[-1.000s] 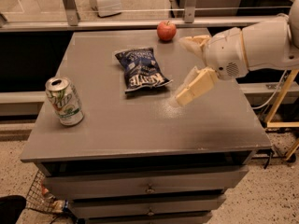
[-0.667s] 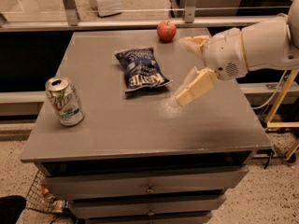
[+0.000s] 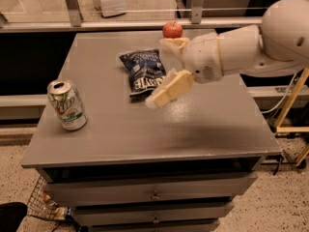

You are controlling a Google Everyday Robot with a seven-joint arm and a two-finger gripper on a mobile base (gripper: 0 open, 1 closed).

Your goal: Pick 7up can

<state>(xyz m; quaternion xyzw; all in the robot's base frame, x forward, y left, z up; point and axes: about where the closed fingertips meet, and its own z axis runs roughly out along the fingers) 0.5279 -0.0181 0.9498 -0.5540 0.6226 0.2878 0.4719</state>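
Hovering by the chip bag (image 3: 141, 72), the hand (image 3: 158, 72) gapes empty (7up can (image 3: 67, 105) upright)

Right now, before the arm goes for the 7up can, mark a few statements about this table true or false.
1. The 7up can stands upright near a front corner of the table. True.
2. The gripper has the can in its jaws. False: it hovers by the chip bag, jaws open and empty, well apart from the can.
3. The apple sits at the table's far edge. True.
4. The chip bag lies between the can and the front edge. False: it lies mid-table, farther back, toward the apple.
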